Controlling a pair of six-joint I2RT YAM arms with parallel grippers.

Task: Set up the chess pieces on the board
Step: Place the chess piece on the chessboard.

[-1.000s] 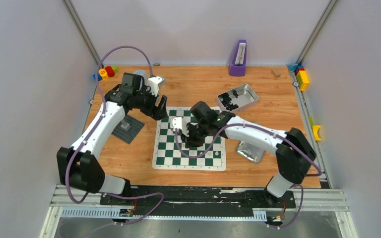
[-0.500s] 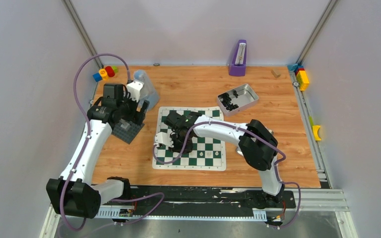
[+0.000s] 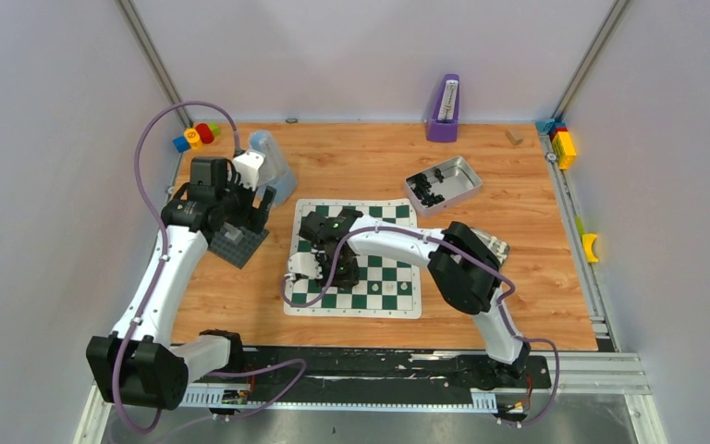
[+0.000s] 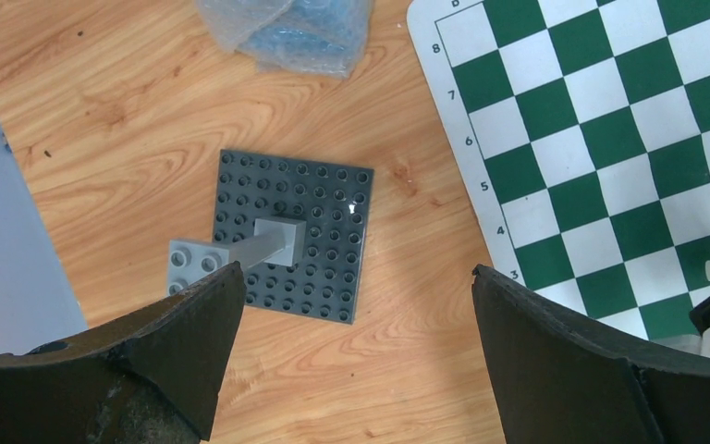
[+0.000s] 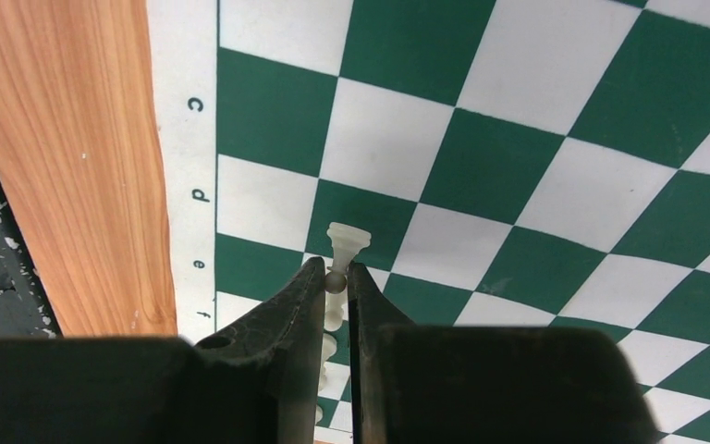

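Observation:
The green-and-white board (image 3: 374, 287) lies mid-table. My right gripper (image 5: 336, 276) (image 3: 340, 275) hangs low over the board's near edge, by the letters d and e, shut on the round head of a cream-white pawn (image 5: 346, 242). The pawn's base points away from the fingers. More cream chess pieces (image 5: 332, 320) show between and below the fingers, lined along that edge. My left gripper (image 4: 358, 270) (image 3: 251, 215) hovers wide open and holding nothing, off the board's (image 4: 601, 139) left side, over wood beside the dark grey plate (image 4: 333, 259).
A light grey post (image 4: 240, 252) rises from the grey plate. A clear bluish plastic bag (image 3: 273, 166) lies behind it. A metal tin of dark pieces (image 3: 444, 185) sits back right, a purple object (image 3: 445, 109) at the back wall, and coloured blocks (image 3: 199, 136) in the far corners.
The left arm has swung back from the board's far-left corner to over the grey plate, its jaws opening wide. The right gripper has moved down towards the board, still pinched.

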